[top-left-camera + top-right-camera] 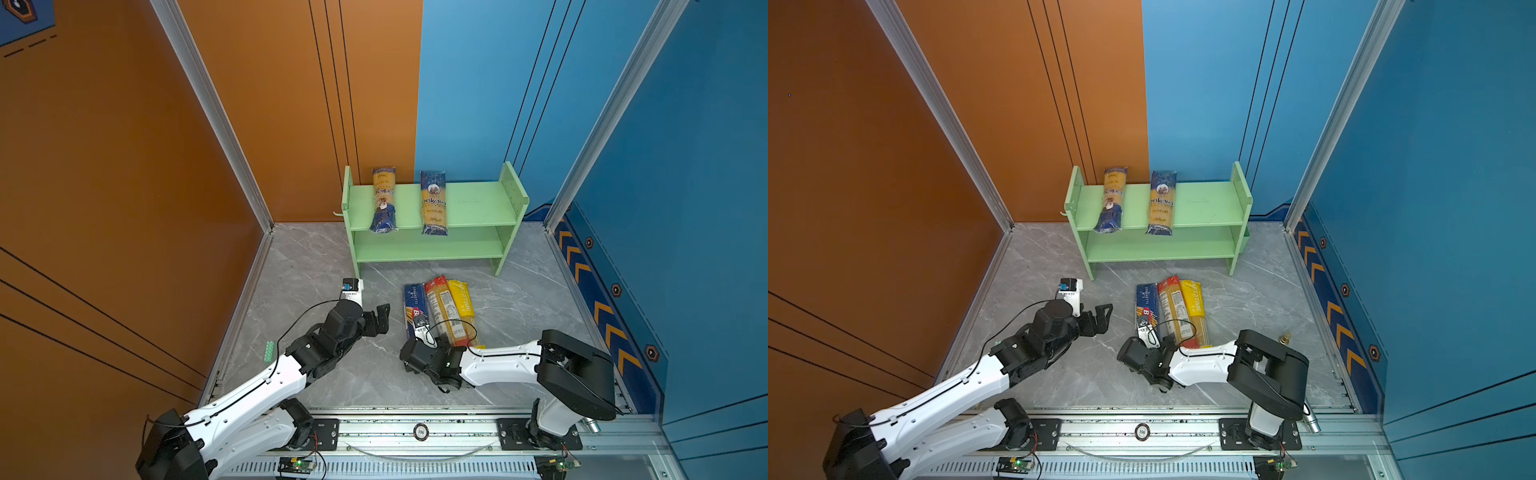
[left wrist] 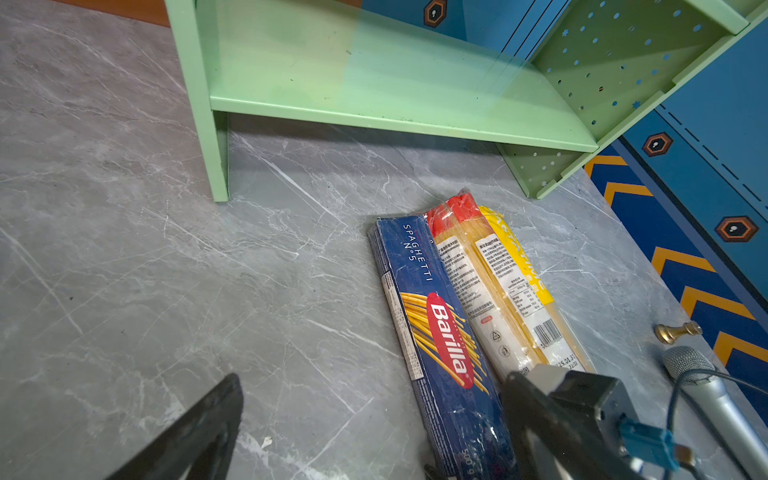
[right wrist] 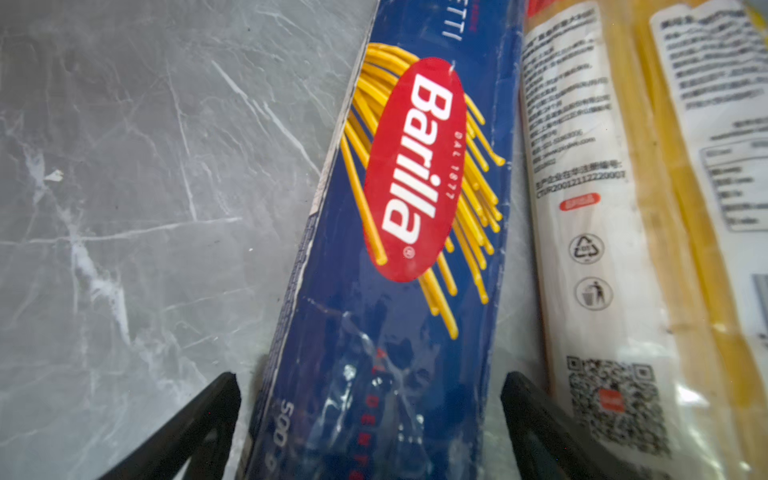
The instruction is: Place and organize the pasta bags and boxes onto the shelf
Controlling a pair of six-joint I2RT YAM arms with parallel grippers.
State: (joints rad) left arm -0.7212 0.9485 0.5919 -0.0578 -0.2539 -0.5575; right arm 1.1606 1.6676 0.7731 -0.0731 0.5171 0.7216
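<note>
The light green shelf stands at the back, with two navy-and-yellow pasta packets lying across its top tier. Three more packets lie side by side on the floor in front: a navy Barilla box, a red-ended bag and a yellow-ended bag. My right gripper is open and straddles the near end of the Barilla box, with a gap on each side. My left gripper is open and empty over bare floor, left of the box.
A silver microphone and a small brass piece lie on the floor right of the packets. The shelf's lower tier is bare. Orange and blue walls close in the sides and back. A metal rail runs along the front.
</note>
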